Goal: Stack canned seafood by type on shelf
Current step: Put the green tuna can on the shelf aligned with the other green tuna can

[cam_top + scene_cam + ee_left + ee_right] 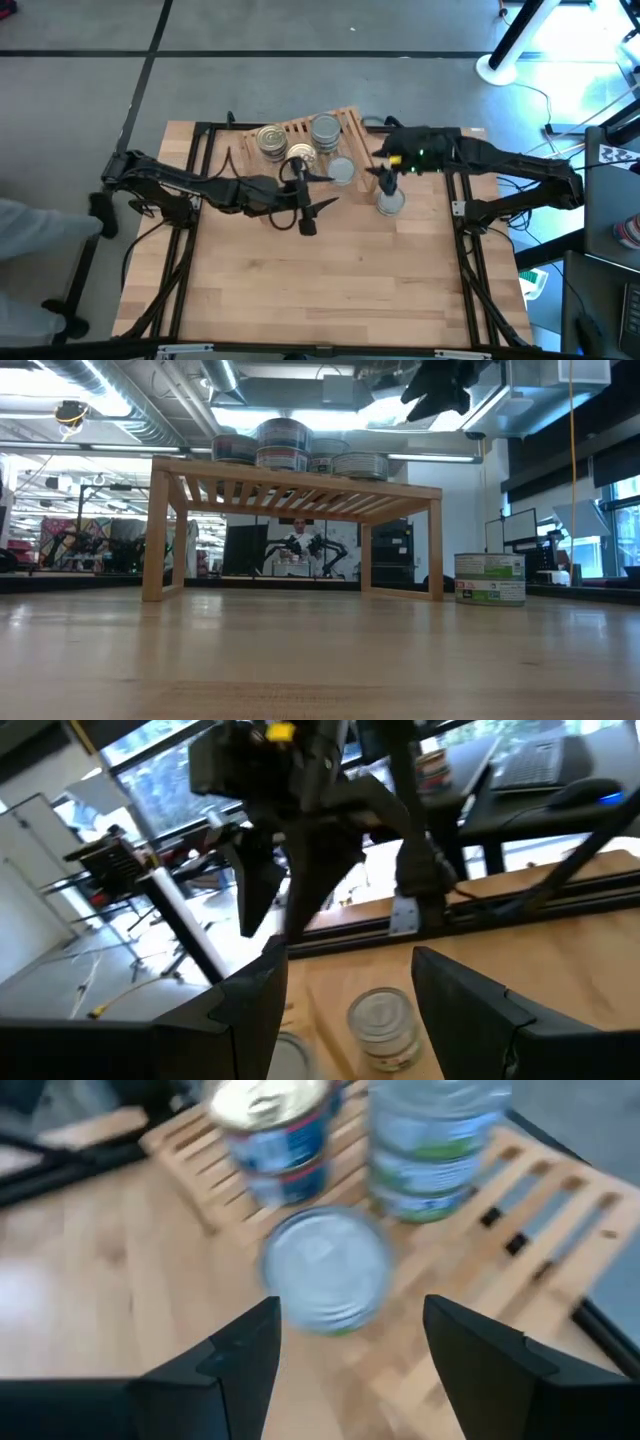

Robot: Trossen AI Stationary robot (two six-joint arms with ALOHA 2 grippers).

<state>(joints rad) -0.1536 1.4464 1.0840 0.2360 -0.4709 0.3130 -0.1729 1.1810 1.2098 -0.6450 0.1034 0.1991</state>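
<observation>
- Since 1 tin waits off the rack, entries run:
- Worktop: carries all.
- Shelf: holds gold-top and silver-top stacks.
- Right gripper: fingers released; lower squarely over the stray tin.
- Left gripper: fingers released, beside the shelf.
- Stray tin: beside the shelf; belongs with silver stack.

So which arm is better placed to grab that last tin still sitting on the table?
The right gripper, open, hangs just beside the stray tin next to the shelf. The left gripper is open too but farther off, so right looks better placed.
</observation>
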